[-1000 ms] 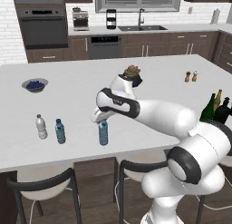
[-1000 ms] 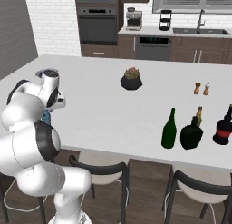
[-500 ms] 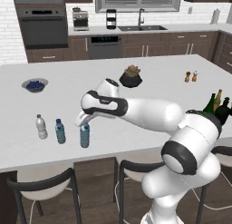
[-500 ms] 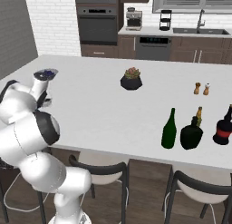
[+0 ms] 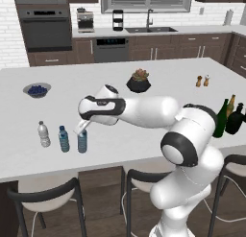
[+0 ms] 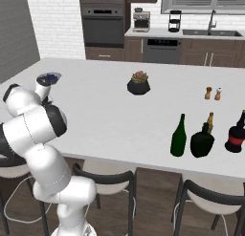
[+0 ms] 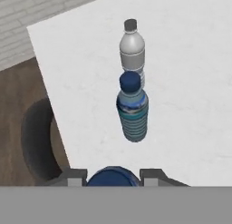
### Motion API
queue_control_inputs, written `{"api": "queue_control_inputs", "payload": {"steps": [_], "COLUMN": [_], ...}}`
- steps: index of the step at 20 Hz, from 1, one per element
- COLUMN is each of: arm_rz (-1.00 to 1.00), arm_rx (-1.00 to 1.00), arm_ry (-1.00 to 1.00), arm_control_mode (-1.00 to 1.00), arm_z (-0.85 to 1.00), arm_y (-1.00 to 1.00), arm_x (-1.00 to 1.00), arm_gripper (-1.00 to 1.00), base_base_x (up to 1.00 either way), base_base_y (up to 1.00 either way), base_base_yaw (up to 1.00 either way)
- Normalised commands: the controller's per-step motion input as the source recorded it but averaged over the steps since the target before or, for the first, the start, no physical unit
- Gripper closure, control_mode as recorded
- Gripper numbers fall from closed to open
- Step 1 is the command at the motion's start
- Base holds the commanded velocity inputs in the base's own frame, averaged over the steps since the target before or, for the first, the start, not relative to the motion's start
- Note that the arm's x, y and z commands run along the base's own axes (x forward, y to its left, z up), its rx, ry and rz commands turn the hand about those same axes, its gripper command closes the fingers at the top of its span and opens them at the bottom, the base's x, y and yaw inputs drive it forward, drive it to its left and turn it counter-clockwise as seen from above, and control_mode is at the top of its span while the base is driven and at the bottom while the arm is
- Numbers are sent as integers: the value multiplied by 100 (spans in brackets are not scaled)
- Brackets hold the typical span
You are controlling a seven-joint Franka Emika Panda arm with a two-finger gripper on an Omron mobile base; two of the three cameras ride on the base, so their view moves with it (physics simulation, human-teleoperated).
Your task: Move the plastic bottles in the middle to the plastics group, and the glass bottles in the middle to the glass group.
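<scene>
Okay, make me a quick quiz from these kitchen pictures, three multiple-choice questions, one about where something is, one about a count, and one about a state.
1. Where is the small blue plastic bottle that the claw has?
A. beside the two other small water bottles
B. next to the tall dark-green wine bottle
C. on a stool

2. How many small plastic water bottles stand in that row on the white counter, counting the held one?
A. two
B. three
C. five

3. What state is the claw in?
A. wide open above the counter
B. closed on the blue bottle's cap end
C. closed on the dark bowl of blueberries

Answers:
1 A: it stands right next to the blue-labelled bottle and the whitish bottle.
2 B: three bottles line up in the left base view.
3 B: the hand view shows the dark blue cap between the fingertips.
</scene>
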Motion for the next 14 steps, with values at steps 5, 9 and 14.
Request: {"api": "queue_control_inputs", "payload": {"steps": [5,9,14], "arm_rz": [18,19,14], "arm_rx": [0,-4,-4], "arm_ry": [-2,0,-2], "arm_control_mode": [-100,-100,-100], "arm_z": [-16,-30,-27], "arm_y": [9,2,2], "arm_x": [23,9,7], "arm_gripper": [100,100,100], "base_base_x": [0,0,0], "base_base_y": [0,0,0], "base_base_yaw": [0,0,0]}}
